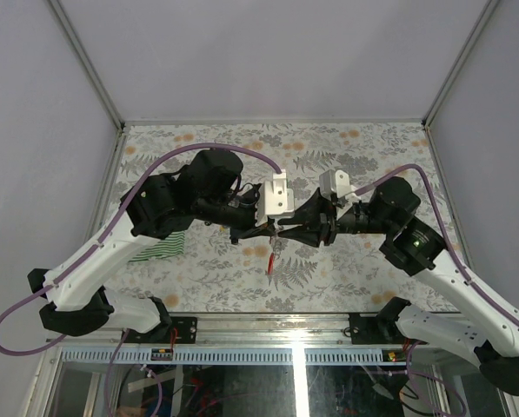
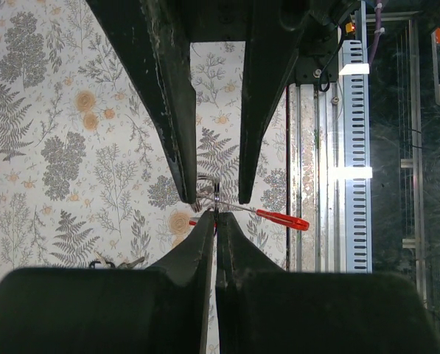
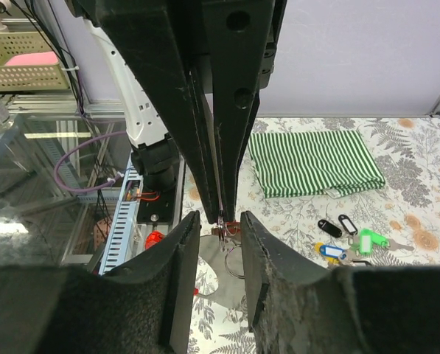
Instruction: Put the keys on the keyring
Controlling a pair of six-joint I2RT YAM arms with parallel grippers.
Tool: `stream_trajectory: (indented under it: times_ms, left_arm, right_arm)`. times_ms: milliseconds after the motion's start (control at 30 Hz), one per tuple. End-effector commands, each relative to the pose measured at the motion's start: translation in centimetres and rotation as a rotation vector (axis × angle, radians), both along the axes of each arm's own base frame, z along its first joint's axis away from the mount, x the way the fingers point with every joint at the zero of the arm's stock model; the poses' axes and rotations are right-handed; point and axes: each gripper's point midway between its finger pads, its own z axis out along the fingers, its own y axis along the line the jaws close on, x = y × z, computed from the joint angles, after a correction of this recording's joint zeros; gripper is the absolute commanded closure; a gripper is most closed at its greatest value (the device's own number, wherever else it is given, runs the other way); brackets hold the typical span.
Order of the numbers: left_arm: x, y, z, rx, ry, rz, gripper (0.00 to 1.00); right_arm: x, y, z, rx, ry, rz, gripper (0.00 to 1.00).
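Midair, L gripper (image 2: 214, 220) pinches keyring (image 2: 208, 182); R gripper (image 3: 220, 225) jaws apart.

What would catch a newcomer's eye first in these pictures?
The left hand and right hand meet tip to tip above the middle of the floral table: the left is shut on a keyring with a red tag dangling, the right's jaws stand apart. On the left side, loose tagged keys lie near a green-striped cloth.

my counter (image 1: 207, 261) grey fern leaves and orange blooms on pale ground, cloth (image 3: 312, 162) striped green and white, keys (image 3: 345, 240) silvery with black, blue and green tags, red tag (image 2: 282, 218), my left hand (image 2: 214, 221) and right hand (image 3: 220, 221) black
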Motion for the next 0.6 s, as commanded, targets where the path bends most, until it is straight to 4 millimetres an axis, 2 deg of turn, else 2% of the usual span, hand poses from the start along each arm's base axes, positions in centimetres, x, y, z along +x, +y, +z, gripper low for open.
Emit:
stream_trajectory:
  times_ms: [0,200,500,567]
  left_arm:
    - [-0.07,-0.22,1.74,-0.054,-0.047,-0.013,1.0]
    - [-0.11,-0.26,1.73,-0.053,-0.05,-0.017,1.0]
    - [-0.05,-0.41,1.69,-0.056,-0.052,-0.02,1.0]
    - [-0.05,-0.42,1.71,-0.057,-0.051,-0.02,1.0]
  right_arm:
    - [-0.39,0.52,0.85,0.035,-0.015,0.04,0.66]
    - [-0.23,0.75,0.72,0.032,-0.013,0.044,0.72]
    - [-0.21,0.86,0.65,0.036,-0.01,0.047,0.76]
    - [-0.19,0.85,0.74,0.038,-0.013,0.047,0.82]
